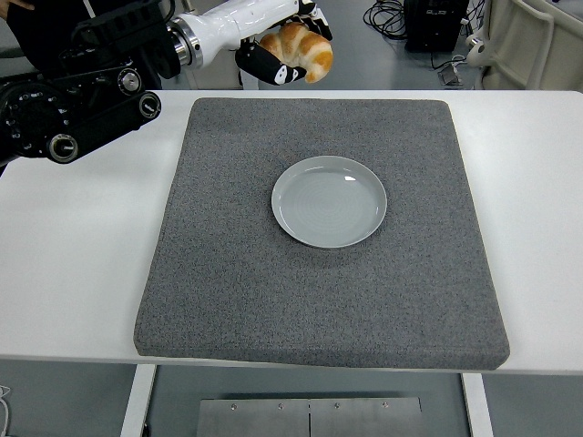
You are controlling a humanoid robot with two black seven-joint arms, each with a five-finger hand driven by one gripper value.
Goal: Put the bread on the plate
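Note:
My left hand (284, 50) is up in the air beyond the far edge of the mat, its fingers curled around a golden-brown croissant (304, 48). The arm reaches in from the left edge, black at the elbow and white at the forearm. A round pale grey plate (329, 201) lies a little right of the middle of the dark grey mat (237, 273), with nothing on it. The bread hangs well beyond the plate and a little to its left. My right arm does not show.
The mat covers most of the white table (82, 264). Beyond the table's far edge are a floor with cables and black equipment (435, 23) and a beige chair (533, 45) at the top right.

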